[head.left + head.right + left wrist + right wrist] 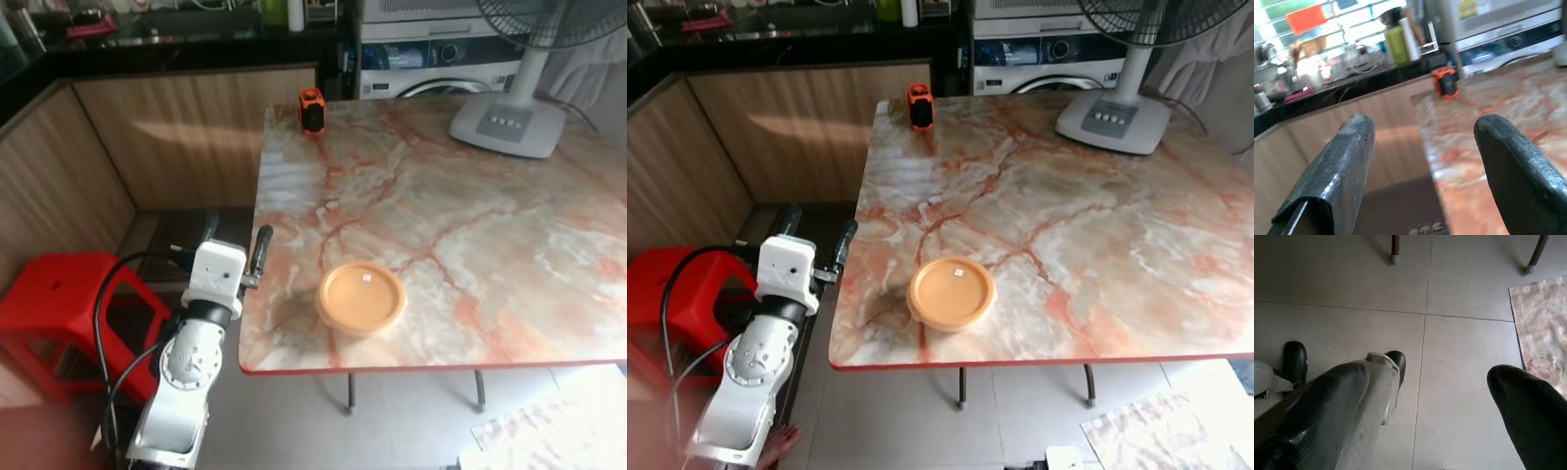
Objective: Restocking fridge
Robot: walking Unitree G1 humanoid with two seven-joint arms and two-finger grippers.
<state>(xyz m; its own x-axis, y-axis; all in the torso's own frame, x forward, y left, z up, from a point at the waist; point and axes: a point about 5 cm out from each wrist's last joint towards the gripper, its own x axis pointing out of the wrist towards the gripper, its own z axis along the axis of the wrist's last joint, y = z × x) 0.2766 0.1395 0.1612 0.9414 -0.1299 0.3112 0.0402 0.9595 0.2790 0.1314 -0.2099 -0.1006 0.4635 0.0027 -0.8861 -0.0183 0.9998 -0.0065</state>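
A round tan container with a lid sits on the marble table, close to its near edge. My left gripper is raised at the table's left edge, a short way left of the container and not touching it. Its fingers are open and empty; in the left wrist view the left gripper points along the tabletop toward a small orange and black object. My right gripper hangs open over the tiled floor, holding nothing.
A fan base stands at the table's far right, and the small orange object at its far left corner. A red stool is left of my arm. Wooden cabinets and a washing machine stand behind. A rug lies by the table legs.
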